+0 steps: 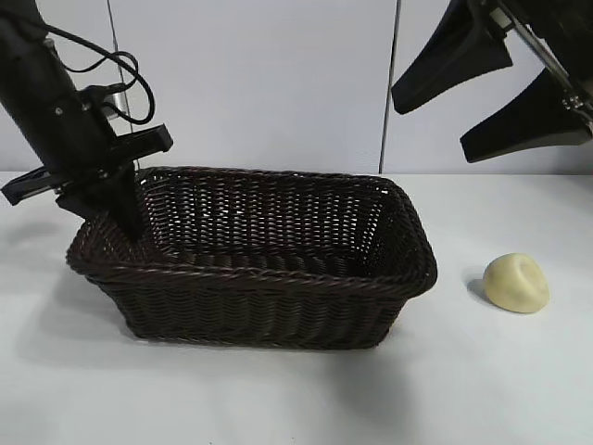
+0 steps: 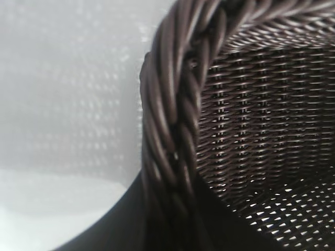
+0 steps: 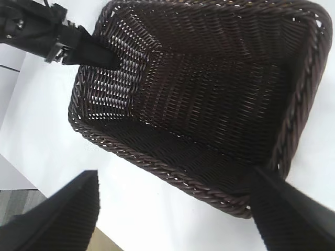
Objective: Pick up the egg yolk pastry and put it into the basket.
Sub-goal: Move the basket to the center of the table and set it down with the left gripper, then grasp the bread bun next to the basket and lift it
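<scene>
Your left gripper [image 1: 130, 221] stands at the basket [image 1: 278, 306] with its jaws drawn narrow at the braided rim of the end wall farthest from the egg yolk pastry [image 1: 517, 283]; whether they actually pinch the wicker cannot be made out, though the left wrist view shows the rim running right up against the dark fingers. Your right gripper [image 1: 496, 93] hangs high above the tabletop [image 1: 278, 399] on the pastry's side of the basket, jaws spread wide and holding nothing. The pastry itself sits on the tabletop well apart from the basket, beyond its other end wall, untouched, its creased dome facing up. The pick-up appears not yet begun, so the step in hand looks like steadying the basket while the right arm goes for the bun. To do it well, keep the left jaws quiet at the rim so the basket does not skid or tip, and bring the right jaws straight down over the pastry, straddling the dome across its widest part. Close gently, since the bun looks soft and could dent or squirt out. Lift clear of the near rim before crossing over the basket's floor. No brand, label or writing can be read anywhere in these views.
</scene>
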